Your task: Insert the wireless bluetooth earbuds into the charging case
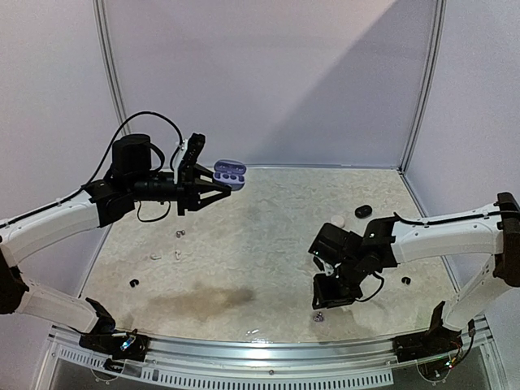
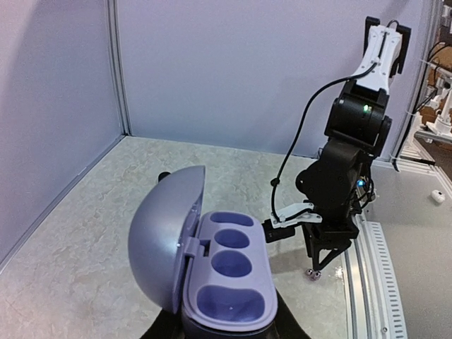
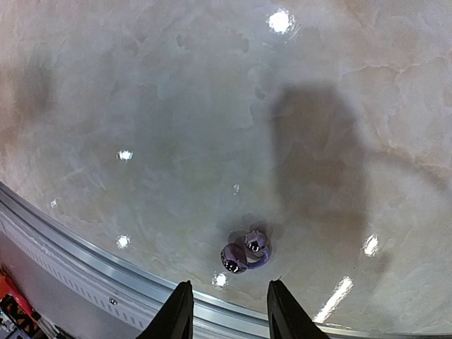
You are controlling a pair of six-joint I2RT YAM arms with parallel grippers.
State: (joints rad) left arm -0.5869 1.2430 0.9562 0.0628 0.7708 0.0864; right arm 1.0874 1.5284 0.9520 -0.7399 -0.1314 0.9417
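"Well, where are the earbuds (image 3: 245,251) you want?" my friend asks.

"Two shiny purple ones, lying side by side on the worktop (image 1: 268,244), close to its front edge. My right jaws hang over them, spread apart with nothing in between. The buds sit just past my tips."

"And the charging case (image 2: 229,275)?"

"My left jaws are clenched on it, up in the air at the back left. Its lid is open. The hollows I can see look empty."

"How will the buds feel?"

"I think very light, hard and slippery. They are tiny and round, so one could pop out or roll away. I would pinch just one, across its fat middle, softly."

"What can't you see well?"

"I can't tell which way up each bud lies, or which bud goes in which hollow. From the top camera they are only a speck under my arm. My left tips are partly hidden by the case. Other little buds lie around, like a black bud (image 1: 363,211), too small to make out."
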